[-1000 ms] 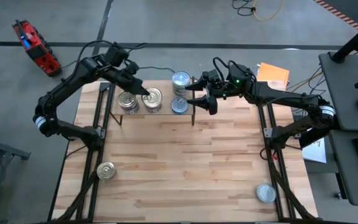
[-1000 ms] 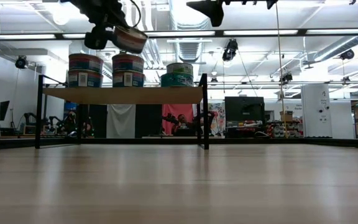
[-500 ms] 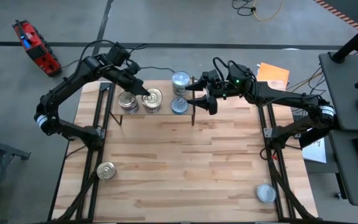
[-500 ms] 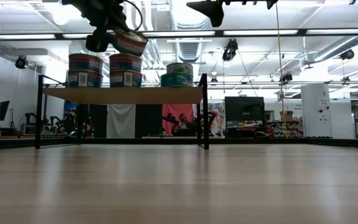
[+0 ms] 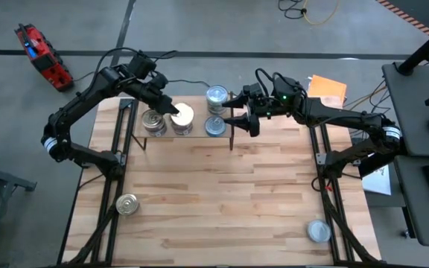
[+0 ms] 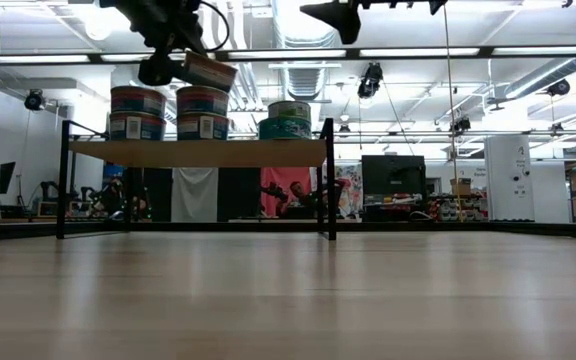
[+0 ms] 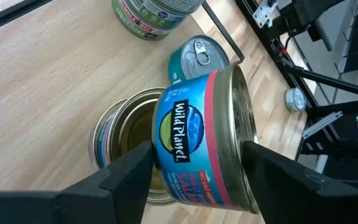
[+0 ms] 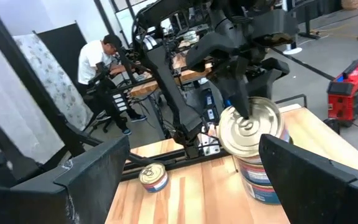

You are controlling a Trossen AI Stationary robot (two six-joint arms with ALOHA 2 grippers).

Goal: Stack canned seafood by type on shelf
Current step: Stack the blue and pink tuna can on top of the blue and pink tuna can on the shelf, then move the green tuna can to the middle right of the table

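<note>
The shelf stands at the table's far side. On it are a left stack of tins, a middle stack with a golden lid, and two tins at its right end. My left gripper is shut on a blue-and-pink labelled tin just above the middle stack. I cannot tell whether the tin's lower edge touches the stack. My right gripper stands open beside the shelf's right end, with nothing between its fingers. My left gripper pinches the labelled tin between its two fingers. One finger is at the rim of one flat end, the other at the rim of the opposite end. The fingers slant down from the far left. The tin sits strongly tilted in the hold.
A golden-lidded tin lies loose at the table's near left, and a silver-lidded one at its near right. The shelf's black end frame stands by my right gripper. A person works beyond the table.
My left gripper has come down a little, its fingers opening slightly. The tin in it has tipped further over the middle stack, so one of its flat ends now catches the light in the high view.
</note>
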